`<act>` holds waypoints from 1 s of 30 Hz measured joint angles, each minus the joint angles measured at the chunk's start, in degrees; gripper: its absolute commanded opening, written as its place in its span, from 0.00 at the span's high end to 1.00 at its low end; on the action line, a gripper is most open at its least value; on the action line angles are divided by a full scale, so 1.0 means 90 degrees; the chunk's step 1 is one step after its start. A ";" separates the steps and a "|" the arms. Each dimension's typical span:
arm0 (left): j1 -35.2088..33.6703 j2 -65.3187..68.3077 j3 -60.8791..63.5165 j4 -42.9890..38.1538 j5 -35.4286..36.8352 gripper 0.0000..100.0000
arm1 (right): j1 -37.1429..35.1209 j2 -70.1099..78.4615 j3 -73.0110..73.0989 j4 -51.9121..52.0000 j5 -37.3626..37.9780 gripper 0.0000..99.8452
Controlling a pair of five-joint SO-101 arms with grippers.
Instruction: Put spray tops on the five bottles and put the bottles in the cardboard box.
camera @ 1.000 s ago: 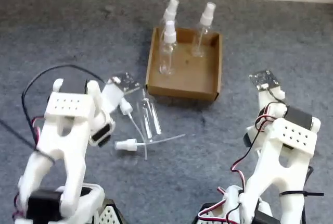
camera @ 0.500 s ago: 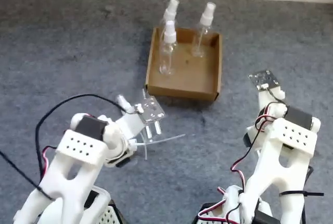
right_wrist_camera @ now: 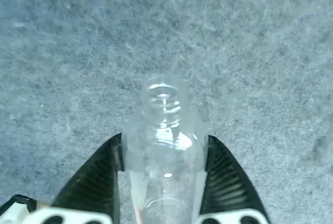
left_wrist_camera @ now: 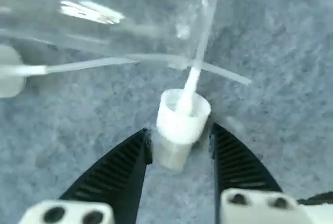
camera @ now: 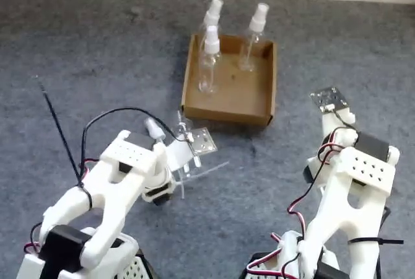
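Note:
In the left wrist view my left gripper [left_wrist_camera: 179,130] is closing on a white spray top [left_wrist_camera: 182,114] low over the carpet, its thin tube pointing away towards a clear bottle [left_wrist_camera: 130,10] lying on its side. A second spray top [left_wrist_camera: 8,78] lies beside it and shows in the high view [camera: 154,128] too. My right gripper [right_wrist_camera: 164,140] is shut on an uncapped clear bottle [right_wrist_camera: 164,109], held off the table. The cardboard box [camera: 259,97] stands at the back centre with three capped bottles [camera: 209,65] upright in it.
The table is grey carpet [camera: 78,52] all round. The left arm [camera: 123,175] leans in just in front of the box. The right arm [camera: 353,162] stands at the right, its wrist beside the box's near corner.
The left arm has swung from the left towards the centre and come down over the loose spray tops, covering one of them. The right arm has kept still.

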 measured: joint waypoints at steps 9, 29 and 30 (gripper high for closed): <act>-0.1446 0.0029 -0.0733 0.0508 -0.1241 0.96 | 0.0010 0.0000 0.0000 0.0000 0.0000 1.00; -0.3126 0.0088 -0.1963 0.0947 -0.2159 0.96 | 0.0000 0.0000 0.0000 0.0000 0.0000 1.00; -0.3204 0.0088 -0.1963 0.0947 -0.2159 0.96 | 0.0000 0.0000 0.0000 0.0000 0.0000 1.00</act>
